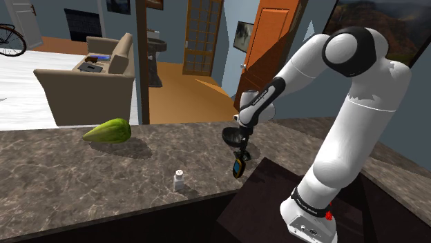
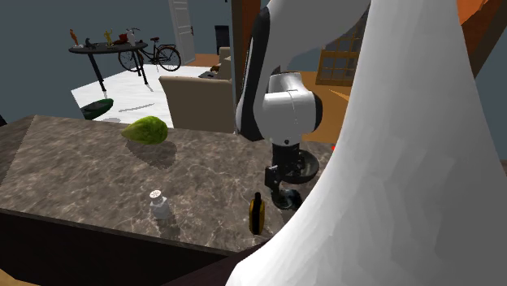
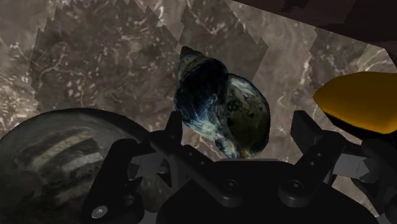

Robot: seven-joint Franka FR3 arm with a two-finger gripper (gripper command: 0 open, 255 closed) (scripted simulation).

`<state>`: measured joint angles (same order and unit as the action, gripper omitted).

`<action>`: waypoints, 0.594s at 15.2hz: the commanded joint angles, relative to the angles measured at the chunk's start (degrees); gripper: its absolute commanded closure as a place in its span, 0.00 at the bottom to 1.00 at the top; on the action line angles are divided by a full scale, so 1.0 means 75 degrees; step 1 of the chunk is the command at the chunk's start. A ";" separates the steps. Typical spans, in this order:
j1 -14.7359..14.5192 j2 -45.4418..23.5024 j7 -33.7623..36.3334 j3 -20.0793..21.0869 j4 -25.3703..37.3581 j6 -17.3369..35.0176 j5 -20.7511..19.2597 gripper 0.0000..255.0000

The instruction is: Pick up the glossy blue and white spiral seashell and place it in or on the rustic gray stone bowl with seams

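the big counter (image 1: 69,172) holds the grey bowl (image 3: 57,159), just beside the gripper (image 3: 240,121). its jaws stand wide open around the shiny blue shell (image 3: 219,102) on the counter, holding nothing. the shell is round and slick, so it may slip away when squeezed.

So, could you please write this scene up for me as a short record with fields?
surface: dark marbled counter
hand: black gripper, open, low over the counter
target: glossy blue and white spiral seashell, between the fingers, not clasped
destination: gray striped bowl, next to the seashell
close by: yellow and black object, on the seashell's other side
farther off: green fruit; small white shaker
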<state>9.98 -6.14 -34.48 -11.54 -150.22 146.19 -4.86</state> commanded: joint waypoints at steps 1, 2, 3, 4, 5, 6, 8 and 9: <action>0.0132 -0.0167 -0.0380 -0.0062 0.0142 -0.0115 0.0080 0.00; 0.0141 -0.0270 -0.0397 -0.0055 0.0123 0.0006 0.0103 0.00; 0.0149 -0.0374 -0.0416 -0.0048 0.0107 0.0126 0.0127 0.00; 0.0158 -0.0481 -0.0434 -0.0040 0.0092 0.0246 0.0152 0.00; 0.0168 -0.0589 -0.0454 -0.0030 0.0080 0.0366 0.0179 0.00; 0.0179 -0.0699 -0.0474 -0.0020 0.0069 0.0485 0.0207 0.00; 0.0199 -0.0875 -0.0508 0.0001 0.0056 0.0673 0.0253 0.00; 0.0200 -0.0874 -0.0507 0.0001 0.0055 0.0673 0.0252 0.00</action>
<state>11.47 -12.25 -38.23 -11.61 -149.60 150.95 -3.07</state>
